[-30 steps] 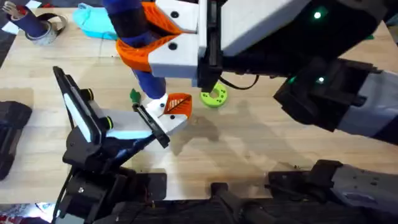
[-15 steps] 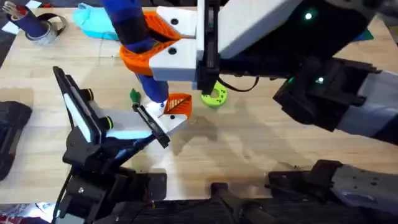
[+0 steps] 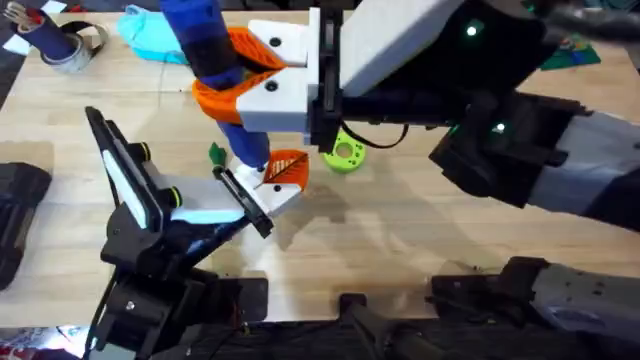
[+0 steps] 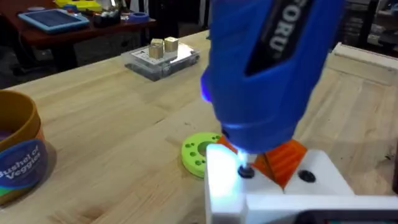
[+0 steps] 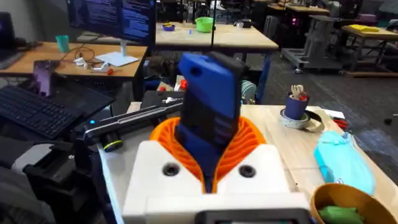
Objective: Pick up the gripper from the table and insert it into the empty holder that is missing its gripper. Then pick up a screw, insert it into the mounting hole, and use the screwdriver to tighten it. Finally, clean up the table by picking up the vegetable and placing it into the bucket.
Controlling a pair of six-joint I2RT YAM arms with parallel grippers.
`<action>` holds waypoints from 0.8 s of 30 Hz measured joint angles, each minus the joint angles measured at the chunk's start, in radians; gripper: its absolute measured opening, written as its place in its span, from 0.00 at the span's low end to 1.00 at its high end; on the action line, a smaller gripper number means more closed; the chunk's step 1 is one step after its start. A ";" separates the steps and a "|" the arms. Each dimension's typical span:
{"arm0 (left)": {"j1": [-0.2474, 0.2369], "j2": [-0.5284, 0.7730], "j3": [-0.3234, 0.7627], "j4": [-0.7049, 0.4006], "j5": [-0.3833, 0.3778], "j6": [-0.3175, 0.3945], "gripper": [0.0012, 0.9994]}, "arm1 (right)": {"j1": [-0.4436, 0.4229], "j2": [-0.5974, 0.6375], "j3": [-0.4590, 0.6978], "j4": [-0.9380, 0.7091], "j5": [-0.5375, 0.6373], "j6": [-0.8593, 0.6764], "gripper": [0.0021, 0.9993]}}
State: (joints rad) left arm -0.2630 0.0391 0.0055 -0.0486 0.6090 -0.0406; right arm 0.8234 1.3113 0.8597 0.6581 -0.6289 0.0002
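Overhead: my right gripper (image 3: 250, 88) is clamped around the screwdriver (image 3: 215, 50), which leans down toward the block (image 3: 285, 170). The block sits at the front of my left gripper (image 3: 250, 205); those fingers are shut. The driver's lower end meets the block's top beside its orange face. A green ring (image 3: 345, 153) lies just beside the block on the table (image 3: 420, 230). I judge the main risk to be the tilt: a leaning driver could ride off the screw and shove the block sideways in its seat, or nudge the ring.

Left wrist: the bit is touching the white top of the block (image 4: 224, 180), with the orange ribs just behind it. The screw is hidden under the bit, so I cannot tell whether it is engaged. If it is not, turning would skate across the plastic or cross-thread the hole. The ring (image 4: 199, 152) is close behind, the bucket (image 4: 18, 158) well apart.

Right wrist: my orange pads (image 5: 249, 140) grip the blue handle (image 5: 208, 112) on both sides, high on its body. A hold that high could let the handle twist in the pads under torque
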 joint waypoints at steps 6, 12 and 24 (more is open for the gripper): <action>0.000 0.000 0.000 0.000 0.000 0.000 0.02 | 0.000 0.000 0.000 -0.001 0.000 0.000 0.04; 0.000 0.000 0.000 0.000 0.000 0.000 0.02 | 0.000 0.000 0.000 0.001 0.000 0.000 0.04; 0.000 0.000 0.000 0.000 0.000 0.000 0.02 | -0.004 -0.037 -0.003 0.132 -0.095 -0.005 0.04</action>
State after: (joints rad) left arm -0.2630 0.0391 0.0055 -0.0485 0.6090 -0.0406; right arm 0.8198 1.2740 0.8562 0.7902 -0.7243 -0.0048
